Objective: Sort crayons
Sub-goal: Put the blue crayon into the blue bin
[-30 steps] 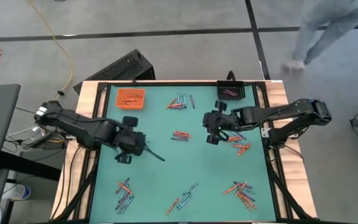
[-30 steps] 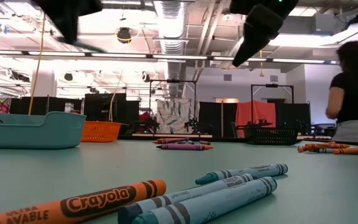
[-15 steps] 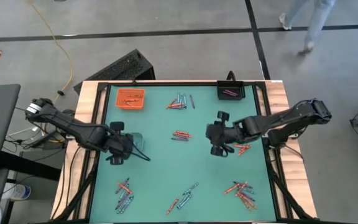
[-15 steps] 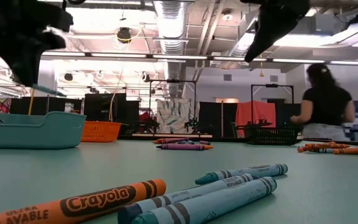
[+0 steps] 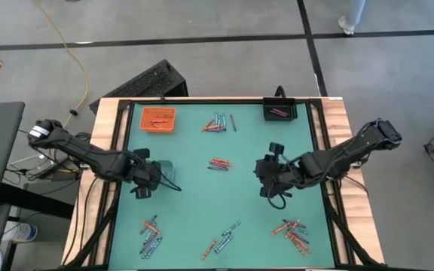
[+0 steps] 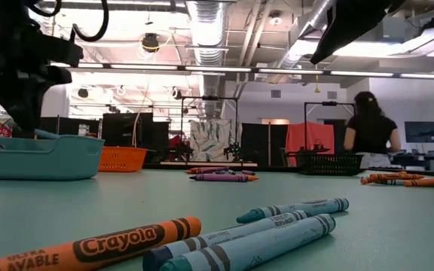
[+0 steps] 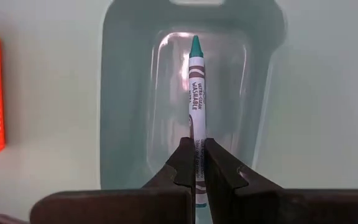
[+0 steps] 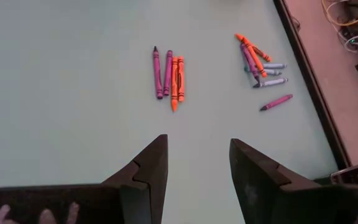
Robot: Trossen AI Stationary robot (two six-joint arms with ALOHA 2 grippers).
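Seen from above, the left gripper [image 7: 196,163] hangs over a clear tray [image 7: 129,93] on the left side of the green bench [image 5: 239,188], its fingers clenched on a teal crayon [image 7: 196,87] pointing into the tray. The right gripper [image 8: 197,165] hovers right of centre, fingers released and empty, with loose crayons [image 8: 168,74] scattered on the bench nearby.

The teal crayon's [image 7: 196,118] lower end shows between the left claw's [image 7: 195,163] fingers.
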